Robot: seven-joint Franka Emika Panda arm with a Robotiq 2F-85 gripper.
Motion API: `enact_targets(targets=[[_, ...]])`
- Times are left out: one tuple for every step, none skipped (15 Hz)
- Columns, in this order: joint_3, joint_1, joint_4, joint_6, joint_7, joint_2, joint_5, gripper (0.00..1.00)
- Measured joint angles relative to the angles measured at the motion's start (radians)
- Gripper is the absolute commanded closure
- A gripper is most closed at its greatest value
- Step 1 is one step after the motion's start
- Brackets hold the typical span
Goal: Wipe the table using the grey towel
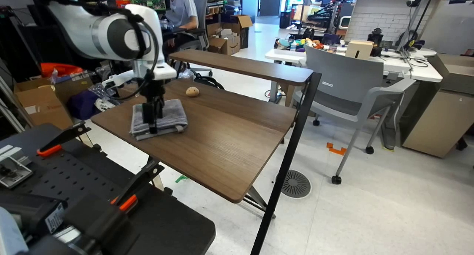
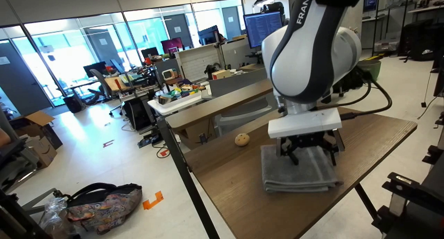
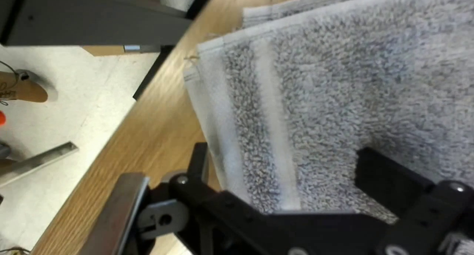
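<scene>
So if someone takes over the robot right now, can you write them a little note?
The end effector: open over the grey towel, nothing gripped; touching it or not, I can't tell.
The grey towel: folded, on the table near its edge.
A small tan lump sits on the table too, apart from the grey towel.
Done: the end effector is in place at the grey towel. Whether any wiping is done, I can't tell.
Left: probably grip the grey towel, then wipe the table around the small tan lump.
</scene>
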Motion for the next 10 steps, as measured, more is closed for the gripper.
enact_targets(targets=[[-0.015,-0.037,0.015,-0.001,0.0,0.003,0.006,0.0],[-0.026,-0.074,0.029,-0.006,0.0,0.009,0.013,0.0],[-0.035,-0.108,0.043,-0.023,0.0,0.017,0.015,0.0],[-0.042,-0.136,0.058,-0.046,0.0,0.025,0.015,0.0],[-0.048,-0.155,0.069,-0.073,0.0,0.031,0.015,0.0],[-0.052,-0.169,0.078,-0.103,0.0,0.035,0.015,0.0],[-0.054,-0.178,0.086,-0.137,-0.003,0.037,0.015,0.0],[-0.054,-0.184,0.092,-0.159,-0.004,0.037,0.015,0.0],[-0.054,-0.186,0.095,-0.169,-0.004,0.037,0.015,0.0],[-0.054,-0.185,0.097,-0.175,-0.004,0.037,0.015,0.0]])
